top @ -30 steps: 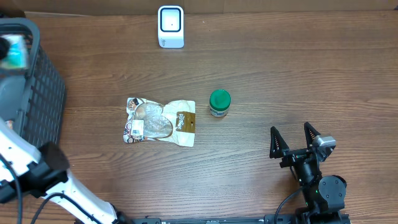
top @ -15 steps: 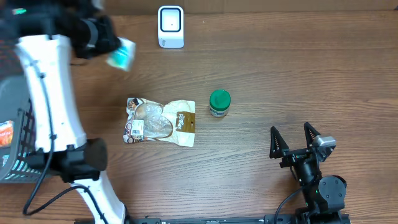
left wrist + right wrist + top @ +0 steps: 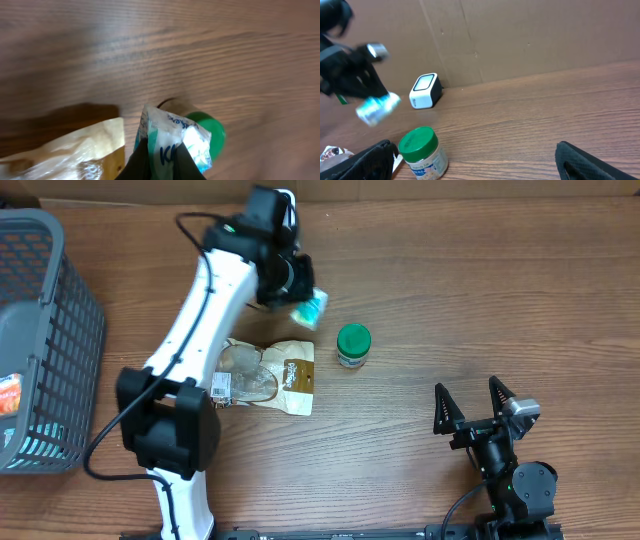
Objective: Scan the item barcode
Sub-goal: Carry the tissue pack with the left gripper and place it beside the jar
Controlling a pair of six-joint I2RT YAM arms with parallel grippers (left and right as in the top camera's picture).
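Overhead, left gripper (image 3: 297,291) pinches a blue-white packet (image 3: 312,308) near the green-lidded jar (image 3: 353,345); right gripper (image 3: 467,388) gapes open.

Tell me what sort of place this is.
Probably a mock shop checkout on a wooden table: a white barcode scanner, a grey shopping basket, and groceries such as a green-lidded jar and a snack bag.

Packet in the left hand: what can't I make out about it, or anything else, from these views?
- Barcode on the packet: unseen anywhere. Left wrist: the left hand and bottom edge cover its lower part. Right wrist: blurred.
- scanner: overhead, mostly hidden behind the left arm.
- basket contents: overhead, cut off by the left edge.
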